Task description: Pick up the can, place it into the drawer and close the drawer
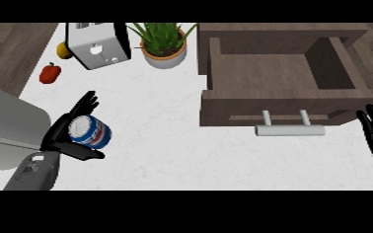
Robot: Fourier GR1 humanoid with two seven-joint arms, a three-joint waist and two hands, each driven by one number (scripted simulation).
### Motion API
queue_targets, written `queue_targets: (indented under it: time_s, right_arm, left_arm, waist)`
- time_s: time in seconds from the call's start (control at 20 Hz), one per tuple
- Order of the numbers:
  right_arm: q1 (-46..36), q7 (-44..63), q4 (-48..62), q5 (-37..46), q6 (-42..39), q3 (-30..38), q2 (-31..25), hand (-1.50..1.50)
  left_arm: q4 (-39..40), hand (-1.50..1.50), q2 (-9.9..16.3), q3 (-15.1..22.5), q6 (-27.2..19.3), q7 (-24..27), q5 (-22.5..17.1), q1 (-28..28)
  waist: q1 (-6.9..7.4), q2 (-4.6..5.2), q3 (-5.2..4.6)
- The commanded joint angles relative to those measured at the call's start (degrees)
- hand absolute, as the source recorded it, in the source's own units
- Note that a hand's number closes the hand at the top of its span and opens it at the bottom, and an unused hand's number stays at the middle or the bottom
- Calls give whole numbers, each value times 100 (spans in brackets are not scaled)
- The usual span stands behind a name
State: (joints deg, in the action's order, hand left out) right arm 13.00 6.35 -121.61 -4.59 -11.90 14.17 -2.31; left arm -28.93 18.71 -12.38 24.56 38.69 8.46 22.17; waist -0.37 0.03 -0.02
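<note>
On the white counter (pixel 182 143), my left hand (pixel 69 133) holds its fingers and thumb open on either side of the can (pixel 90 130), lying tilted. The open drawer (pixel 277 74) sits well off to my right; my right hand (pixel 364 128) rests beside it, fingers unclear.

Can (pixel 90 131) at counter's (pixel 167 128) left, open drawer (pixel 280 74) right, toaster (pixel 98 47) & plant (pixel 165 42) behind.
</note>
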Motion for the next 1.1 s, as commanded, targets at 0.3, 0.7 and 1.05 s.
queue_targets:
  time_s: [0.3, 0.7, 1.05]
  right_arm:
    - [297, 214, -404, -368, -132, 356, -40, -150]
    - [459, -689, 208, -9, -166, 110, 225, -150]
    - [217, -203, -60, -248, -142, 268, 82, -150]
  left_arm:
    - [-634, 150, -276, 171, 245, -276, -199, -76]
    - [-959, 150, -388, 199, 678, -600, -529, -39]
    - [-1745, 150, -942, 3, -252, -1055, -855, -280]
  waist:
    - [22, -16, 5]
    - [8, -5, 4]
    - [41, -11, 5]
